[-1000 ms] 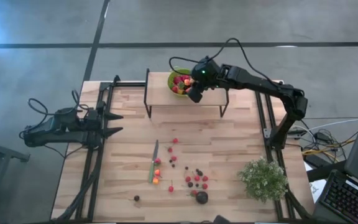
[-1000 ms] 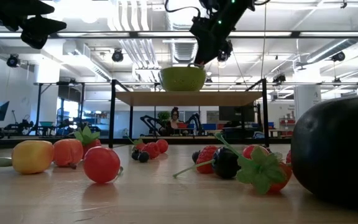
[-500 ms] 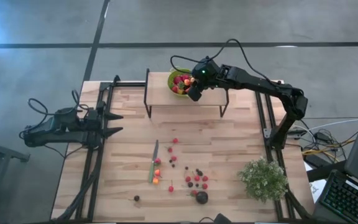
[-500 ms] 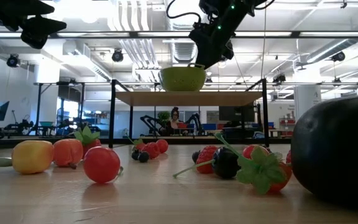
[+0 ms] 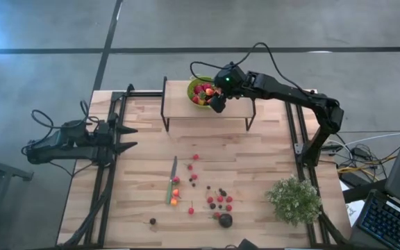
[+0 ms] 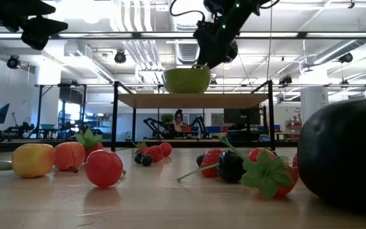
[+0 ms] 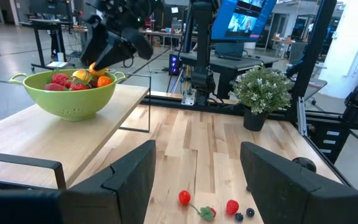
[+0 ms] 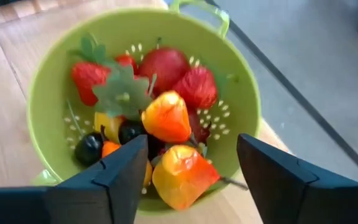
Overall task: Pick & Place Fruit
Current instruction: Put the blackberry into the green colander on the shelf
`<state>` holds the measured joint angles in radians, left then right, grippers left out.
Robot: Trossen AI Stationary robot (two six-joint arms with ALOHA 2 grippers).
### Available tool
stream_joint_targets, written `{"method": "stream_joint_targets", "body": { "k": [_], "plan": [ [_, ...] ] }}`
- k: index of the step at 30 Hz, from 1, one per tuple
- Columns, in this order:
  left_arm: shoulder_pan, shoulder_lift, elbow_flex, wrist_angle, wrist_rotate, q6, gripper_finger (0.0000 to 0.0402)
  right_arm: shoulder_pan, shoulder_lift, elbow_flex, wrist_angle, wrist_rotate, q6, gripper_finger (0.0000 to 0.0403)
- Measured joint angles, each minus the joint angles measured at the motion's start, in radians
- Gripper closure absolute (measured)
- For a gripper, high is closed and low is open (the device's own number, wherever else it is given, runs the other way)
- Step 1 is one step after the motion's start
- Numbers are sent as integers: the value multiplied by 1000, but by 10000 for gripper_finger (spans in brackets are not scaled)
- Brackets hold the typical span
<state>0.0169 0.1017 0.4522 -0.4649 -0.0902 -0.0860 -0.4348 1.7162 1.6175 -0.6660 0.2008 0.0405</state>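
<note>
Right end effector [image 5: 216, 103]: hovering over the green bowl [image 5: 195, 95] at upper centre of the high view; fingers [image 8: 120, 171] standing spread, pinching nothing.
Bowl: sitting on a raised shelf [image 5: 207, 114] at the counter's far edge; it is holding strawberries [image 8: 91, 78], orange pieces [image 8: 166, 117] and dark berries [image 8: 89, 147].
Orange piece under the spread fingers: lying on the heap in the bowl, between the two fingers in the right wrist view; I cannot tell whether it is touching them.
Left end effector [image 5: 128, 137]: waiting at the left edge of the counter [image 5: 255, 160], fingers [image 7: 126, 180] standing apart, empty.
Loose fruit [image 5: 210, 198]: lying scattered in the lower centre of the high view, mostly red, some dark; one bigger dark round piece [image 5: 225, 220] is sitting at the lower edge of the group.
Knife [image 5: 171, 180]: lying just left of the loose fruit.
Plant [image 5: 294, 200]: standing at lower right of the counter.
</note>
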Motion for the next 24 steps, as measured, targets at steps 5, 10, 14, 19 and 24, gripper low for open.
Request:
{"method": "stream_joint_targets", "body": {
  "k": [5,10,14,19,24],
  "plan": [
    [0,0,0,0,0,0,161,34,-7,77,-4,0,-33,147],
    [0,0,0,0,0,0,161,104,-9,185,-9,0,-73,170],
    [0,0,0,0,0,0,161,172,-9,247,-59,0,-53,185],
    [0,0,0,0,0,0,161,287,-7,281,-200,1,-44,195],
    [0,0,0,0,0,0,161,409,-6,286,-299,10,-5,203]
  ]
}}
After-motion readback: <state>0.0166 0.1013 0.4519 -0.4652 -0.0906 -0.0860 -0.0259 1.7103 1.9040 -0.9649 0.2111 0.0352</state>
